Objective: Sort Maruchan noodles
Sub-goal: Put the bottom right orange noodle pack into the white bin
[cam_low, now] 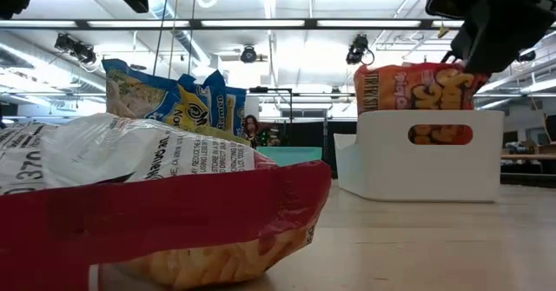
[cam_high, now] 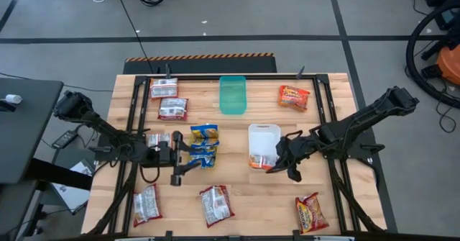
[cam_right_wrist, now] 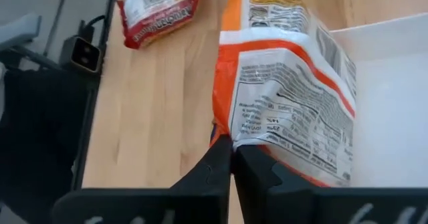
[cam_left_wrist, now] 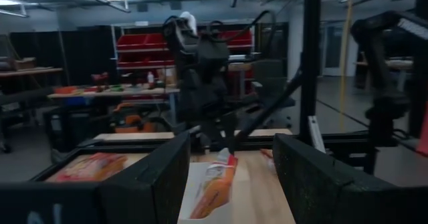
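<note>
A white tray (cam_high: 264,132) stands mid-table with an orange-red noodle packet (cam_high: 259,160) upright in its near end; the low view shows that packet (cam_low: 417,87) sticking up above the tray's wall (cam_low: 426,152). My right gripper (cam_high: 277,162) is shut on it. Two or three blue-and-yellow packets (cam_high: 205,146) lie stacked left of the tray. My left gripper (cam_high: 189,157) hovers open just left of them, above the table. Its wide-apart fingers (cam_left_wrist: 154,184) frame the tray in the left wrist view. My right gripper (cam_right_wrist: 231,160) pinches the orange-red packet by its crimped end seam (cam_right_wrist: 235,138) between the fingertips. It comes from the table's right, slanting down. The packet stands tilted, its other end down in the white tray (cam_right_wrist: 394,83).
A green tray (cam_high: 232,95) sits far centre. Silvery-red packets lie far left (cam_high: 164,88), (cam_high: 172,109) and at the near edge (cam_high: 146,203), (cam_high: 215,203). Orange-red packets lie far right (cam_high: 294,97) and near right (cam_high: 310,212). Black frame rails run along both sides.
</note>
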Tool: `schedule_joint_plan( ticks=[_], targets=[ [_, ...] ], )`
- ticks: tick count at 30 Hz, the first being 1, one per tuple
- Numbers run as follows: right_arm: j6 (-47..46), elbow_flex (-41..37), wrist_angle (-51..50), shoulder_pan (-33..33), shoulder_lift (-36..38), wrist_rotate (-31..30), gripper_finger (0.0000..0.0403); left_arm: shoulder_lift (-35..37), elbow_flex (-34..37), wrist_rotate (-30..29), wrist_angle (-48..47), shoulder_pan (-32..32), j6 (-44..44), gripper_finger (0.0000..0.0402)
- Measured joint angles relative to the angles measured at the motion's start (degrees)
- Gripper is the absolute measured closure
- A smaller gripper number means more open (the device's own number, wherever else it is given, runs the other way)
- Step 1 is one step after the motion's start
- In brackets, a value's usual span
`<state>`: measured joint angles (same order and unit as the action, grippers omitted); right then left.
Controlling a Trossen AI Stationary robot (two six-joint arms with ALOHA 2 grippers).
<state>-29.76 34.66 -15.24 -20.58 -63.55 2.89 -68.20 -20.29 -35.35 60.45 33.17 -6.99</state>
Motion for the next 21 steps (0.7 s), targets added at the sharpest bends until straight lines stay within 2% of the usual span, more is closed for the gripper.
schedule_joint_plan(
  ticks=[5,8,13,16,21],
  targets=[
    [-1.1,0.2,-4.5,0.8,0.1,0.1,0.0353,0.0,0.0,-1.1,-0.4,0.0,-1.0,0.0185],
    [1.1,3.7,-10.9,1.2,0.2,-0.4,0.0330,0.0,0.0,-1.7,-0.3,0.0,-2.6,0.0185],
    [6.8,12.3,-19.3,1.2,0.3,-8.4,0.0298,0.1,-1.8,-5.4,-2.8,0.0,-4.3,0.0185],
    [10.7,15.3,-20.7,1.2,0.0,-10.8,0.0284,0.1,-3.2,-5.8,-6.7,0.0,-4.3,0.0185],
    [15.9,15.9,-19.8,-0.7,-1.7,-11.0,0.0269,0.1,-5.0,-6.1,-10.4,0.5,-4.2,0.0185]
  ],
)
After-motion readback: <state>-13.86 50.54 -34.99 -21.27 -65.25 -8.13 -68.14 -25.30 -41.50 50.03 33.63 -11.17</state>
